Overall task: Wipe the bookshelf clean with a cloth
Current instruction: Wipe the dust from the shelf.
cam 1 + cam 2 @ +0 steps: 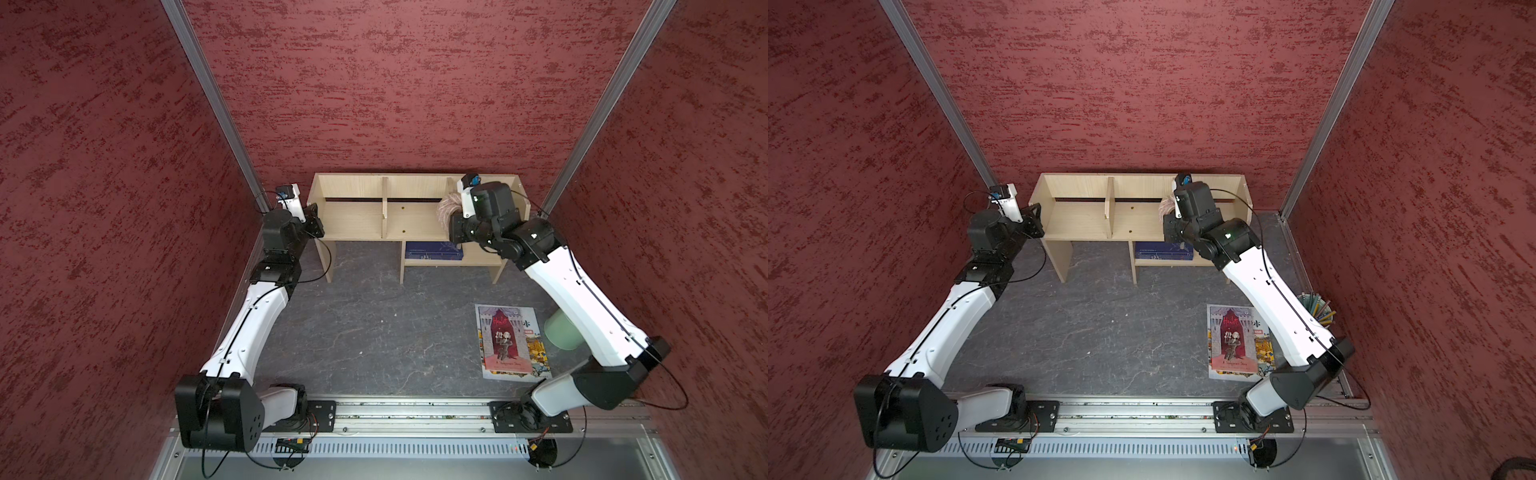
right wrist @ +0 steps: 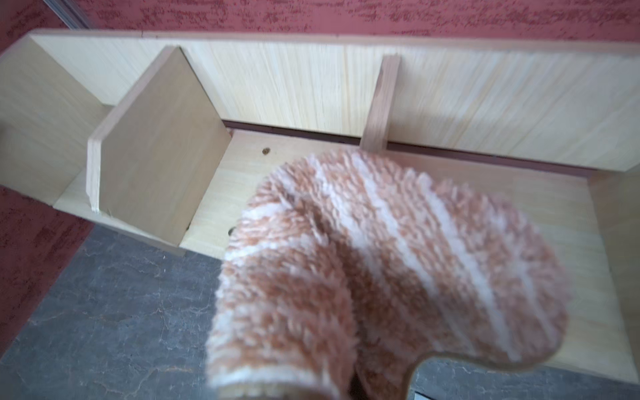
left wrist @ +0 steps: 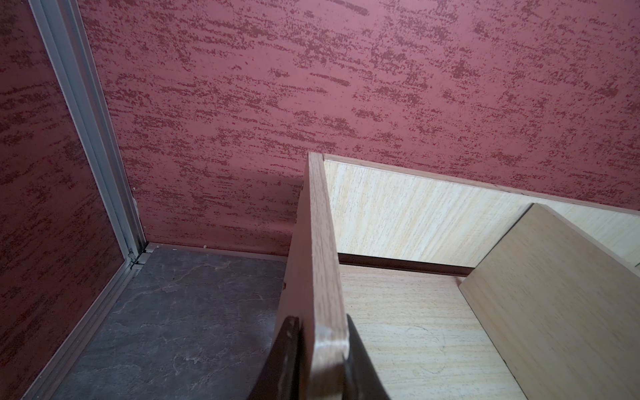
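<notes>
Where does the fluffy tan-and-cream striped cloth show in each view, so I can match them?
Top view: cloth over the light-wood bookshelf, right of centre.
Top view: cloth in the same spot.
Left wrist: not in it.
Right wrist: cloth fills the foreground.
Shared landmark: the upright divider farther from the cloth, in all four.

I count 1 bookshelf [image 1: 353,220] at 12 w/ 2 dividers [image 1: 385,212], 1 cloth [image 1: 446,210], 2 picture books [image 1: 511,343], 1 blue book [image 1: 432,250], 1 pencil cup [image 1: 1318,309] at 4.
</notes>
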Available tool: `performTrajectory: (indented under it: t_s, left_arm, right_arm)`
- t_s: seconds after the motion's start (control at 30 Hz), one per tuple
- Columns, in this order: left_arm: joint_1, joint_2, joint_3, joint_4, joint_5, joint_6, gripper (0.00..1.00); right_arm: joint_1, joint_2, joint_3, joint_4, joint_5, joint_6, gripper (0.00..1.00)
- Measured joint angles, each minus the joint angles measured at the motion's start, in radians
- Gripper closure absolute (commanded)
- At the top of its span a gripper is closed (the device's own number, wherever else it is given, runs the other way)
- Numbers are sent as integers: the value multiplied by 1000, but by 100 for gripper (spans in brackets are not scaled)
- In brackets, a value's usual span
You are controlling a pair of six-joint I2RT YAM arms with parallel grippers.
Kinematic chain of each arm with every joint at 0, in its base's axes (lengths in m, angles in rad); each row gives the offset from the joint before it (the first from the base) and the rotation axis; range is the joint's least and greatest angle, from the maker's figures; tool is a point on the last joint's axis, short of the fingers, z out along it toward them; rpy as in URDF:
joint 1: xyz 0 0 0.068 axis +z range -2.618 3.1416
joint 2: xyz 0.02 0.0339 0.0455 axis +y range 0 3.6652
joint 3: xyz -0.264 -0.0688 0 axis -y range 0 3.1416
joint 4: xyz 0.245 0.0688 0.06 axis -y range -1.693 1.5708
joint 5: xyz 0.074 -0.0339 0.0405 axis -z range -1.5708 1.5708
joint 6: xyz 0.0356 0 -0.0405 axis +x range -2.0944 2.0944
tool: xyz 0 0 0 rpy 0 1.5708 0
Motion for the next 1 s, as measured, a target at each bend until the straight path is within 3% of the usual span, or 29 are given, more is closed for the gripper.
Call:
performTrajectory:
  t_s: [0.2,0.63,0.8,1.0]
  left_arm:
    - [-1,0,0,0,0,0,100]
    - [-2,0,0,0,-2,0,100]
    - [-2,0,0,0,-2,0,100]
    - [-2,1,0,0,-2,0,100]
  right_arm:
    - [8,18,24,-4,3,27,100]
    - [23,388,672,-40,51,20,100]
    - [69,463,656,-38,52,34,100]
    - [135,456,438,8,52,66,100]
